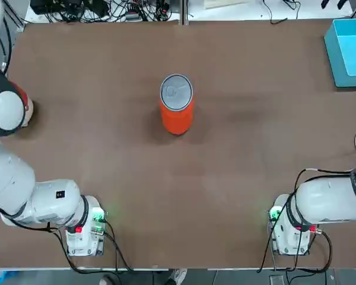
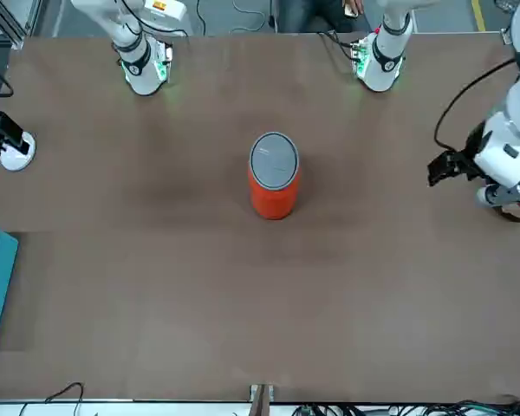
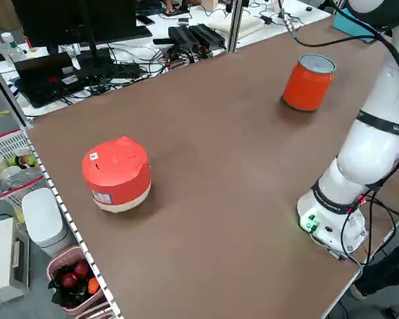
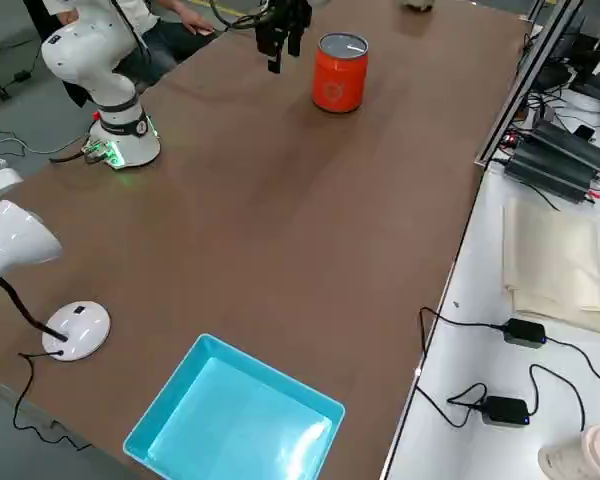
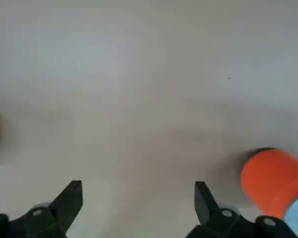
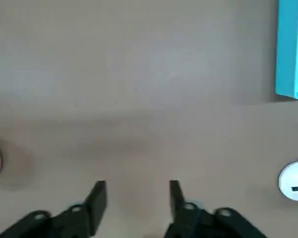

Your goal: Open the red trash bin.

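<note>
Two grippers, both empty. We see the left gripper (image 5: 138,201) with jaws wide apart over bare table (image 1: 107,148), the bin (image 5: 270,181) off to one side of it. Right gripper (image 6: 137,198) has jaws partly apart, narrower than the left's, also above bare table. Red bin (image 1: 177,111) stands upright mid-table, grey lid (image 1: 176,92) shut, well apart from both. Teal box (image 1: 350,50) sits at the far right corner.

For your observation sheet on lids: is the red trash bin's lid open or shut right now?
Shut. The red trash bin stands upright mid-table, and its silver lid lies flat across the rim in the top and front views, hiding the inside.
</note>
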Available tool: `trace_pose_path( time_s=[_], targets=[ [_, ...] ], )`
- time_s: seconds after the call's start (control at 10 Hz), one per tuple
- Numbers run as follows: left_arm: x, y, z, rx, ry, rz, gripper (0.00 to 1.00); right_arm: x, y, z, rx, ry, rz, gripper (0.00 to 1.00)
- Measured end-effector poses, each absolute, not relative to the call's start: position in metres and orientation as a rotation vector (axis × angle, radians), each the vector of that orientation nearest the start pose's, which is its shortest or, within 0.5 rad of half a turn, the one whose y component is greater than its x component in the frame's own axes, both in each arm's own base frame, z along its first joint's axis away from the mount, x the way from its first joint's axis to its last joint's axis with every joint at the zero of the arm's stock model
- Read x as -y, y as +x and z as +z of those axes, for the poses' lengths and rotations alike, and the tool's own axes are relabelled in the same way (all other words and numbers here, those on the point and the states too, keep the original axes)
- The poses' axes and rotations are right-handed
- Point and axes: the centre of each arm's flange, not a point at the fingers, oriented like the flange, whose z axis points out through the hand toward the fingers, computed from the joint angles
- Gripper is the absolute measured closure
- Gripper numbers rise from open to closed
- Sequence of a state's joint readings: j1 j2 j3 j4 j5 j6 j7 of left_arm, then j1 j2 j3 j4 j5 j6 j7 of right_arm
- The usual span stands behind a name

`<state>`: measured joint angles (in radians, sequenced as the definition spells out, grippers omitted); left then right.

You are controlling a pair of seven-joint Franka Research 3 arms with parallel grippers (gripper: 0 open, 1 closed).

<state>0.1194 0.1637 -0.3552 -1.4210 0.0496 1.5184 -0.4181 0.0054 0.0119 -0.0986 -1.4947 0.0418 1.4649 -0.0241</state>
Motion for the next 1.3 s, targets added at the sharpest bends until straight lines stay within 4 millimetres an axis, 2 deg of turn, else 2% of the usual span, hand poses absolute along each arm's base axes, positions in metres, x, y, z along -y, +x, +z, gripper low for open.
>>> trace_pose_path(
  time_s=[0.1, 0.2, 0.3, 0.4, 0.5, 0.7, 0.8, 0.9, 1.1, 1.3],
  targets=[
    [0.150, 0.574, 0.592, 0.370, -3.097, 0.134, 0.07, 0.036, 0.549, 0.637, -0.103, -3.075, 0.058, 0.63],
    [0.183, 0.561, 0.578, 0.399, -3.078, 0.178, 0.10, 0.018, 0.553, 0.628, -0.132, -3.059, 0.050, 0.81],
    [0.212, 0.548, 0.567, 0.459, -3.064, 0.224, 0.16, -0.011, 0.559, 0.616, -0.190, -3.049, 0.038, 0.95],
    [0.233, 0.537, 0.562, 0.616, -3.048, 0.275, 0.34, -0.050, 0.561, 0.604, -0.247, -3.042, 0.029, 0.98],
    [0.245, 0.531, 0.558, 0.806, -3.010, 0.304, 0.49, -0.091, 0.558, 0.593, -0.287, -3.039, 0.035, 0.99],
    [0.271, 0.522, 0.542, 1.143, -2.900, 0.292, 0.64, -0.172, 0.543, 0.567, -0.342, -3.035, 0.048, 0.99],
    [0.288, 0.516, 0.532, 1.330, -2.828, 0.273, 0.79, -0.213, 0.531, 0.557, -0.374, -3.031, 0.047, 0.99],
    [0.307, 0.508, 0.519, 1.489, -2.755, 0.262, 0.88, -0.252, 0.516, 0.549, -0.396, -3.029, 0.050, 0.99],
    [0.342, 0.486, 0.481, 1.704, -2.643, 0.244, 0.99, -0.317, 0.488, 0.529, -0.403, -3.044, 0.081, 0.99],
    [0.364, 0.467, 0.444, 1.915, -2.539, 0.225, 0.99, -0.366, 0.468, 0.492, -0.381, -3.045, 0.112, 0.99]
  ],
)
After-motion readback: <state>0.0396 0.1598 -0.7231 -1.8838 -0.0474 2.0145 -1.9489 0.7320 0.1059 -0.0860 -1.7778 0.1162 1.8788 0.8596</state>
